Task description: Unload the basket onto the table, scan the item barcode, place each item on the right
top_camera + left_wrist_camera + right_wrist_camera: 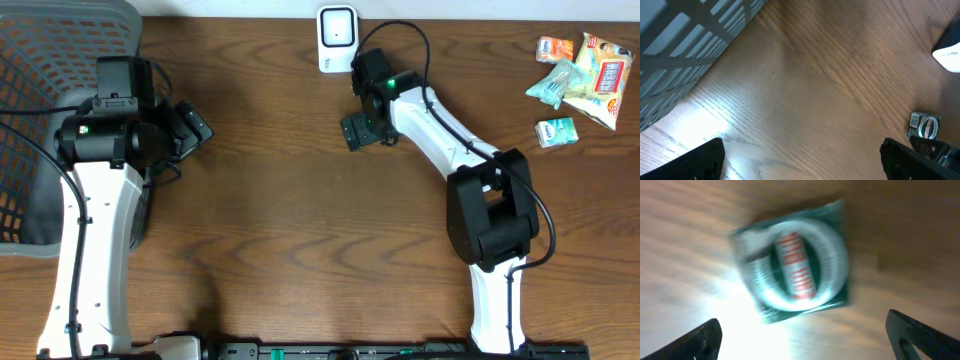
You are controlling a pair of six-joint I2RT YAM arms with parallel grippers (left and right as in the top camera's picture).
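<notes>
The item is a dark green packet (795, 262) with a white ring and a red label, blurred in the right wrist view. It lies flat on the wood, just beyond my right gripper (805, 340), whose jaws stand wide open with nothing between them. From overhead the packet (353, 133) sits below the white barcode scanner (337, 38), with the right gripper (372, 125) right over it. My left gripper (195, 128) is open and empty over bare wood near the basket. The left wrist view catches the packet (924, 125) far to the right.
A grey mesh basket (40, 120) fills the left edge of the table. Several snack packets (580, 75) lie at the back right corner. The scanner (949, 52) shows as a white shape at the right edge of the left wrist view.
</notes>
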